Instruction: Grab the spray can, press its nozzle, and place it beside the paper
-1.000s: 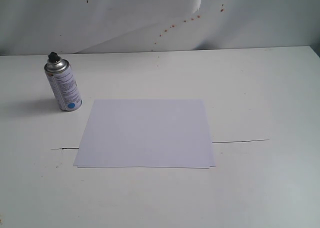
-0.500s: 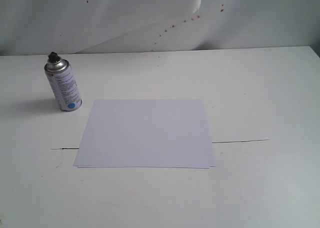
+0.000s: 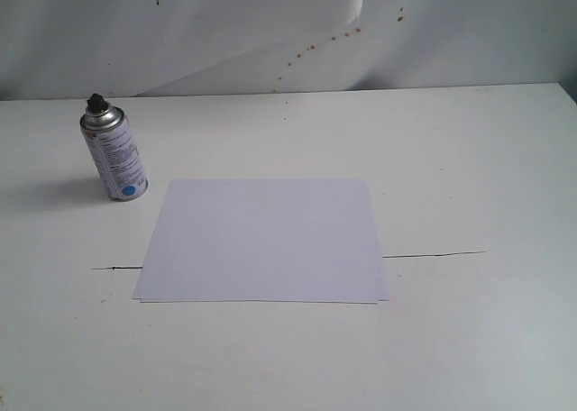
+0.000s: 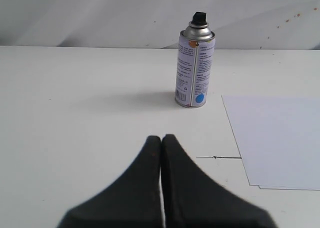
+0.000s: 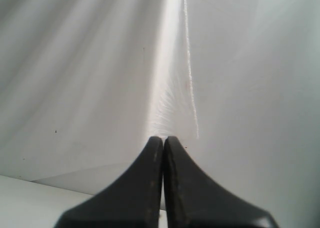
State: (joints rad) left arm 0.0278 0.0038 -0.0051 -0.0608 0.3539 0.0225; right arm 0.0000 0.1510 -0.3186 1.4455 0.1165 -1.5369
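Exterior view first: the spray can (image 3: 114,154) stands upright on the white bench (image 3: 469,159), near the far left corner of the paper (image 3: 263,240) but apart from it, its black nozzle (image 3: 95,99) uppermost; neither arm shows in that view. From the left wrist view the left pincer (image 4: 161,138) has its tips pressed together with nothing between them, pointing roughly toward the can and well short of it; the right pincer (image 5: 163,139) is likewise closed and empty, facing only the pale backdrop. To my eye nothing of the job has begun, and the trouble lies ahead; if the left pincer goes in without opening first, its closed tips would likely shove the tall, narrow can over, and a round can on its side may roll off across the bench; the smooth metal looks slippery, so a light or off-centre grip could let it slide or twist; a grip too near the shoulder would crowd the nozzle; the button is small, so a push slightly off its top could slip off or tilt the can; and a base set down on the paper's edge would leave the can leaning.
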